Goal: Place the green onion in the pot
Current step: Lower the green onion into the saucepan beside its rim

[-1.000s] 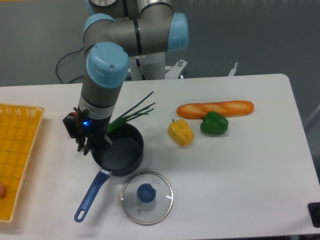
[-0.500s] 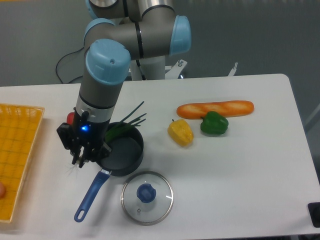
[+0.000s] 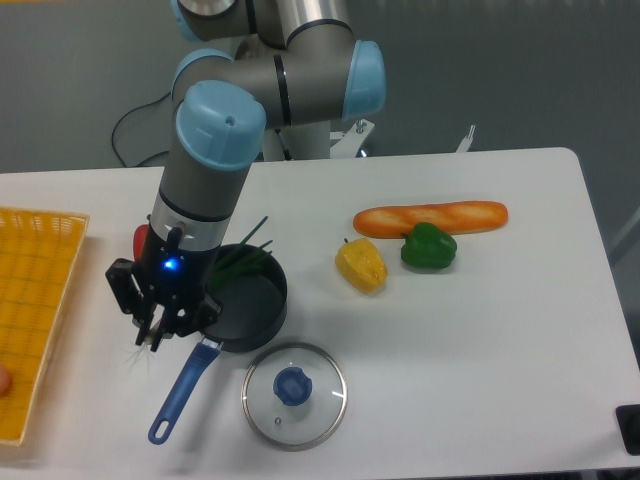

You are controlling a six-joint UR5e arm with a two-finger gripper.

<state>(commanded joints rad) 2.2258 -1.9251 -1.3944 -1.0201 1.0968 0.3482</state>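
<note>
Arm: reaches down from the back of the counter point(image 3: 480, 350) to its left half; the wrist sits over the left rim of the pot point(image 3: 245, 310), a blue light lit on it.

Fingers point(image 3: 150, 335): pointed down, just off the pot's left side, clenched on the whitish root end of the green onion point(image 3: 240, 262); thin root hairs stick out below the tips.

Green onion: lies slanted, root end low at the left in the grip, stem hidden behind the wrist, dark leaves rising to the right over the pot's back rim; leaf tips stand above the pot's opening, not down inside it.

Pot: dark, round, left of the counter's middle; its blue handle runs toward the front left edge; inside looks bare where visible.

Lid point(image 3: 294, 394): glass with a blue knob, flat on the counter just in front of the pot, near the front edge, close beside the handle.

Basket point(image 3: 35, 300): yellow, at the left edge, apart from the fingers with a strip of bare counter between.

Right of the pot: yellow pepper point(image 3: 361, 265), then green pepper point(image 3: 429, 247) touching the loaf of bread point(image 3: 430, 217); all toward the back middle.

Open room: the far right and front right of the counter are bare; a dark object point(image 3: 630, 428) sits at the right edge.
</note>
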